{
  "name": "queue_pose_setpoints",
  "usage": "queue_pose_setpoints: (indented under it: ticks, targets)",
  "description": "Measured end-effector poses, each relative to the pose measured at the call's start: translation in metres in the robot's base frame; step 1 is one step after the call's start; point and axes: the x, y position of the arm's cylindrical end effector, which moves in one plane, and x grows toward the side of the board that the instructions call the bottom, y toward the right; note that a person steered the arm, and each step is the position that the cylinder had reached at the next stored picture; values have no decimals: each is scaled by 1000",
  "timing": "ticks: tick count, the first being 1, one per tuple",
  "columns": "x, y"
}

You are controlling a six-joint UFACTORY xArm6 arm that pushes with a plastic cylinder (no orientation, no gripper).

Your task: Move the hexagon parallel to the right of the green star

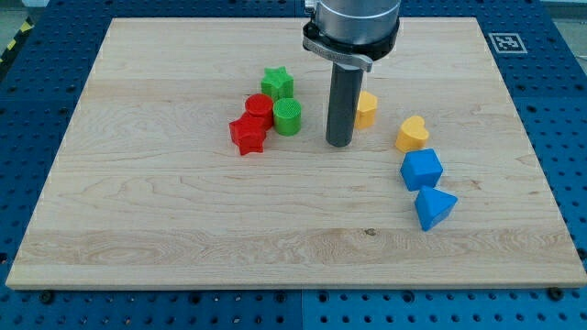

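The green star lies near the top middle of the wooden board. A yellow block, partly hidden behind my rod, lies to the star's right and a little lower; its shape is hard to tell, it looks like the hexagon. My tip rests on the board just left of and below that yellow block, to the right of the green cylinder.
A red cylinder and a red star sit left of the green cylinder. A yellow heart, a blue cube-like block and a blue triangle block run down the right side.
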Motion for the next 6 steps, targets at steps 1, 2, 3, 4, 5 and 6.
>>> queue_pose_setpoints:
  ticks: [1, 2, 3, 4, 5, 6]
  targets:
    - [-13, 1]
    - [-26, 1]
    - [-26, 12]
    - [-36, 29]
    - [-39, 31]
    - [-39, 34]
